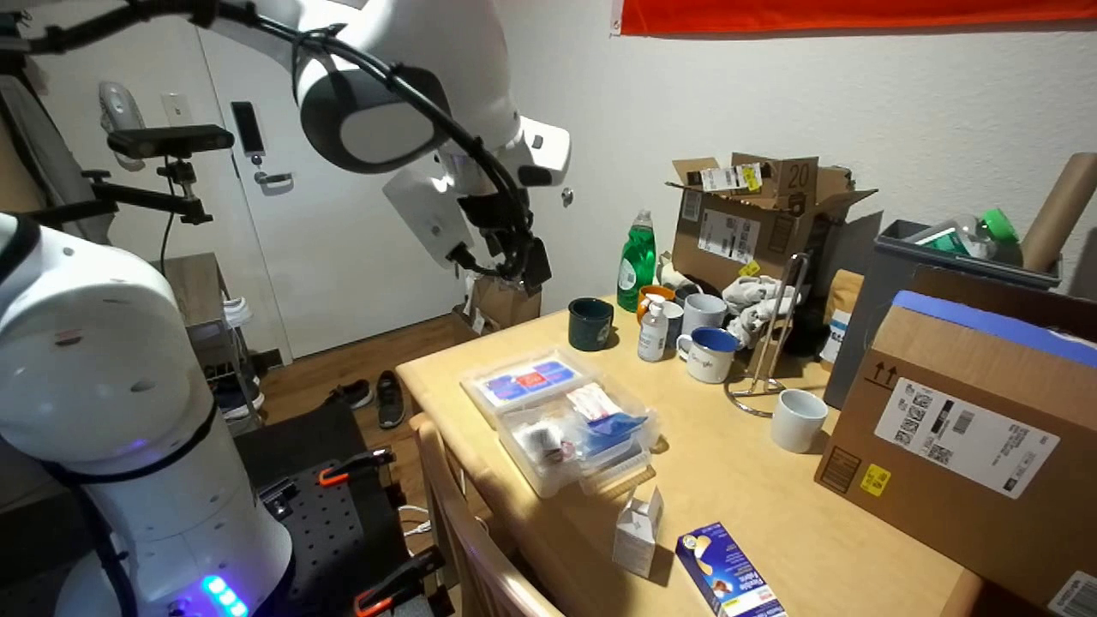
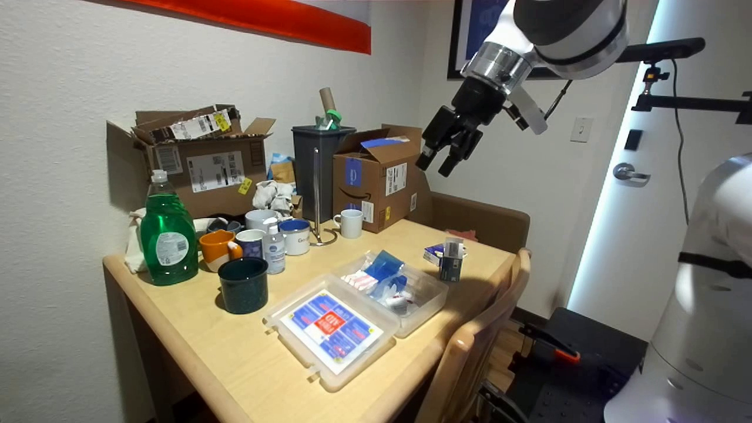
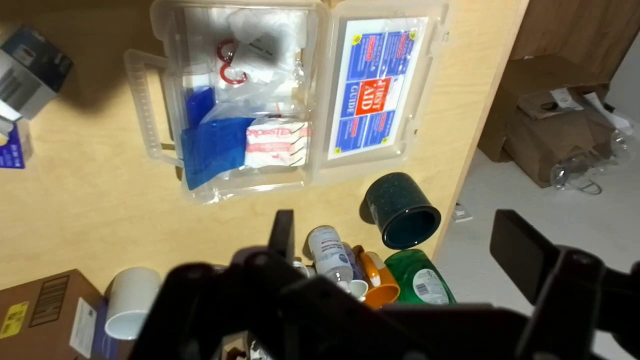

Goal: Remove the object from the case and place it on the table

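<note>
Case (image 2: 364,305), open, well below gripper (image 2: 436,165)

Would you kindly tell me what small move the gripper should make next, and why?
Probably ease the open gripper over the case: it lies open with a blue item inside, the fingers are apart and hold nothing, and in the wrist view the case is not between them.

Blue carton (image 1: 728,572) cut off by the bottom edge in an exterior view, in our wrist view green bottle (image 3: 417,276) partly hidden behind the gripper (image 3: 397,234), guide sheet (image 3: 377,89) too finely printed for us
</note>
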